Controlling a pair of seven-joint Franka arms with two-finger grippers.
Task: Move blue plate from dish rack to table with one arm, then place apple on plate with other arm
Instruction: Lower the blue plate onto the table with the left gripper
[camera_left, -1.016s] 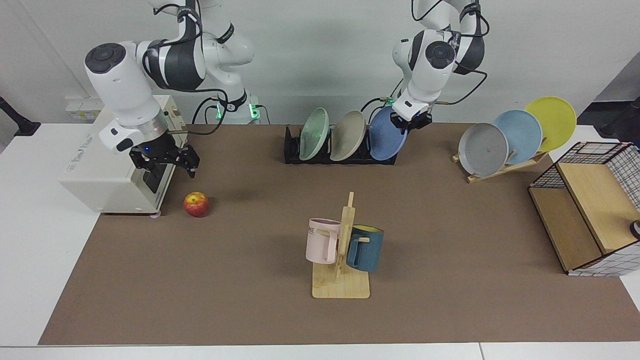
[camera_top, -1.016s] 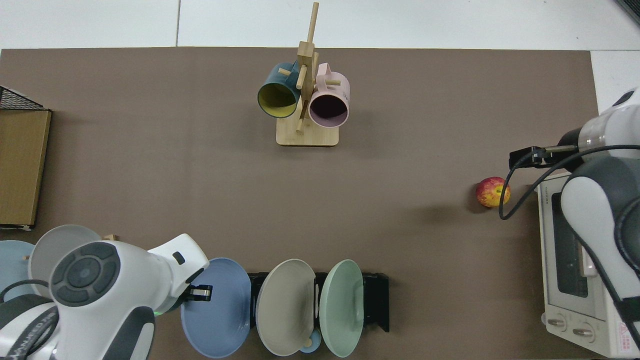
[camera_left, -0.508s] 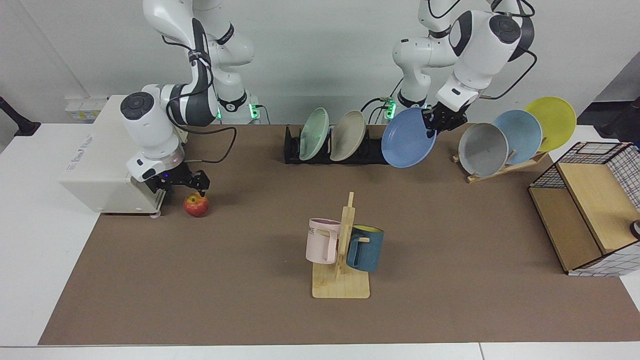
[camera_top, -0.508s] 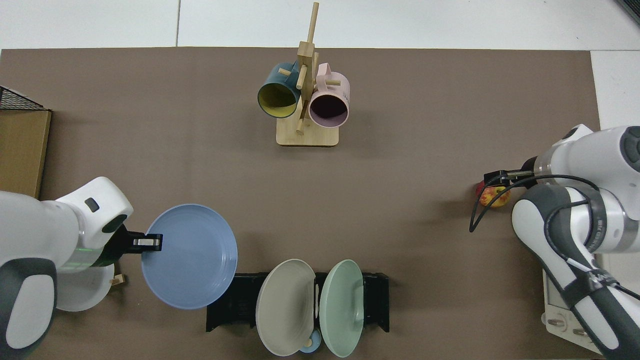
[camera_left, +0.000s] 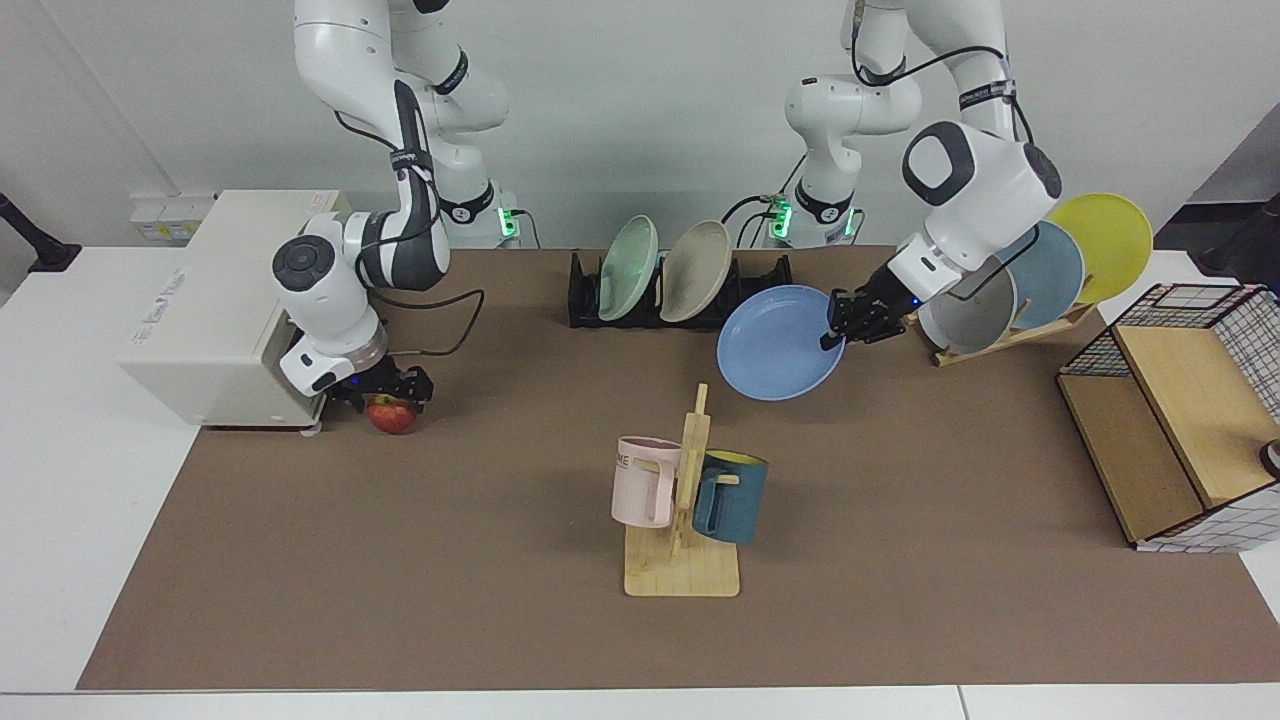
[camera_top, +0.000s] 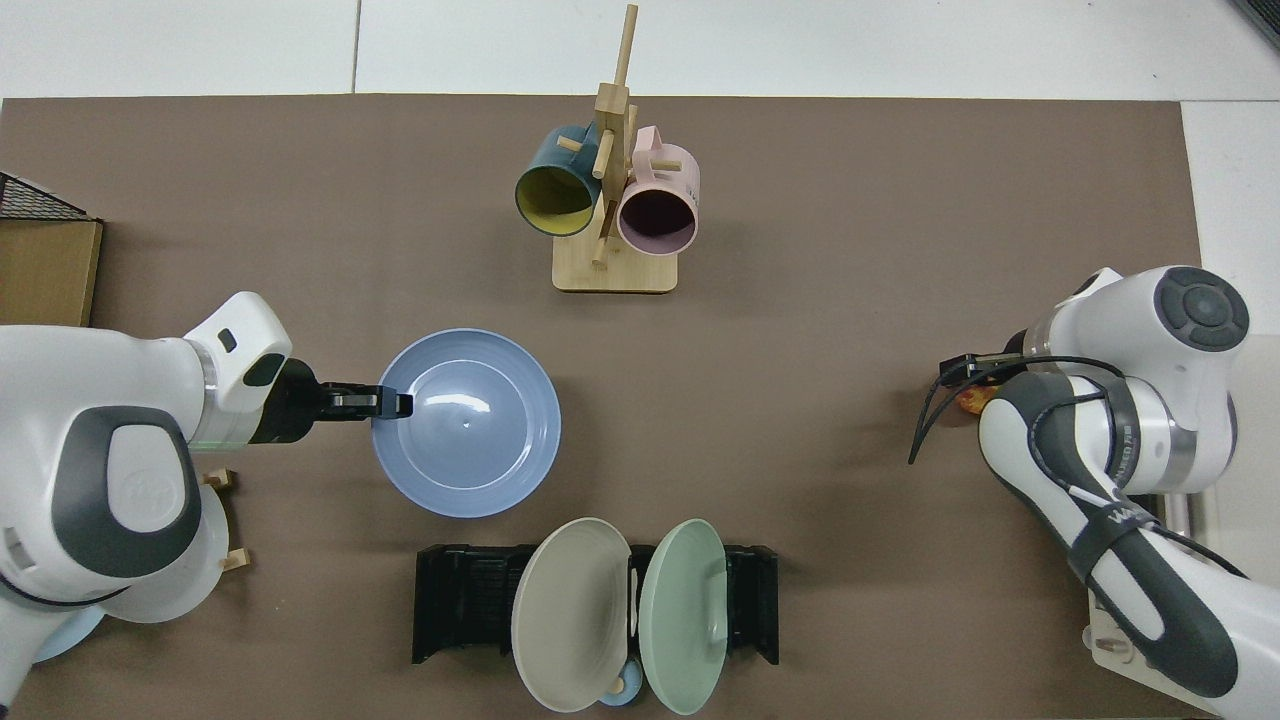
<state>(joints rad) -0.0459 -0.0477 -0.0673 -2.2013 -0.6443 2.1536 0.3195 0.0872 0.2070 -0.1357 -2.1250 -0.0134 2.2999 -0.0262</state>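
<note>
Carrying the blue plate (camera_left: 778, 342) out over the brown table (camera_left: 480, 600), my left gripper (camera_left: 842, 322) pinches its rim at the edge nearest the arm; a second ago the plate stood upright in the end slot of the black dish rack (camera_left: 585, 300), and now it is clear of the rack, turned nearly flat with its hollow side up, between the rack and the wooden mug stand (camera_left: 684, 500). I judge it is not yet set down, since in the facing view it seems to hang a little above the surface. My right gripper (camera_left: 385, 392) has dropped from beside the white toaster oven (camera_left: 200, 320) right onto the apple (camera_left: 392, 416), fingers on either side of it, but I cannot tell whether they have closed. So the first step is almost done and the second is being readied early. A green plate (camera_left: 630, 268) and a beige plate (camera_left: 696, 270) remain in the rack. Farther along, a wooden rack (camera_left: 1010, 335) holds grey, pale blue and yellow plates, a wire-and-wood shelf (camera_left: 1170, 420) sits at the table's end, and a plain white wall runs behind the arms.
</note>
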